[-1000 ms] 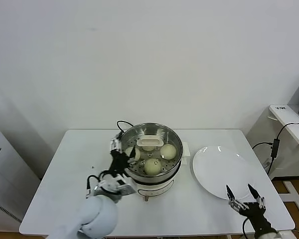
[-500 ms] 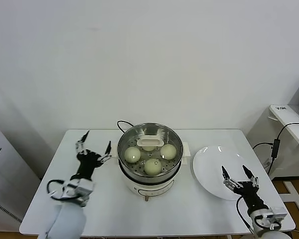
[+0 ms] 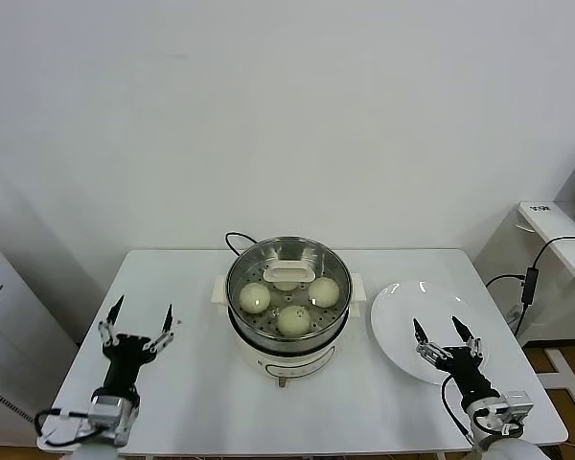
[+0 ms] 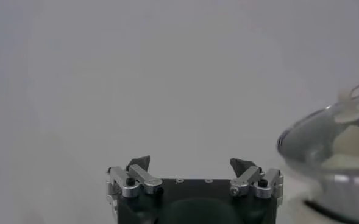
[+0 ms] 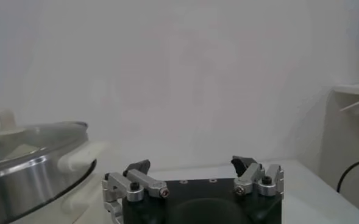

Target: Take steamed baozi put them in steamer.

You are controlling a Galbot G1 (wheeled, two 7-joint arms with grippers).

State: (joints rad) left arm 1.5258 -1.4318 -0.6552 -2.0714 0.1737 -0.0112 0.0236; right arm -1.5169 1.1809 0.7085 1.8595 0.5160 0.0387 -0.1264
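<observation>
The steamer (image 3: 287, 251) stands mid-table, a shiny steel basket on a white base. Four cream-white baozi lie in it: one on the left (image 3: 255, 297), one at the front (image 3: 293, 320), one on the right (image 3: 324, 290), one at the back. A white handle piece (image 3: 288, 274) crosses the back of the basket. My left gripper (image 3: 137, 321) is open and empty over the table's front left, well clear of the steamer. In the left wrist view the left gripper (image 4: 191, 164) has the steamer (image 4: 331, 152) off to one side. My right gripper (image 3: 445, 333) is open and empty above the plate's near edge, and the right wrist view shows the right gripper (image 5: 191, 164) with the steamer (image 5: 27, 170) beside it.
A flat white plate (image 3: 407, 302) lies to the right of the steamer with nothing on it. A black cable (image 3: 235, 240) runs behind the steamer. A white side table (image 3: 556, 230) with cables stands beyond the table's right edge.
My left gripper has drawn back from the steamer's left rim to the table's front left. My right gripper has risen a little and moved in over the plate.
</observation>
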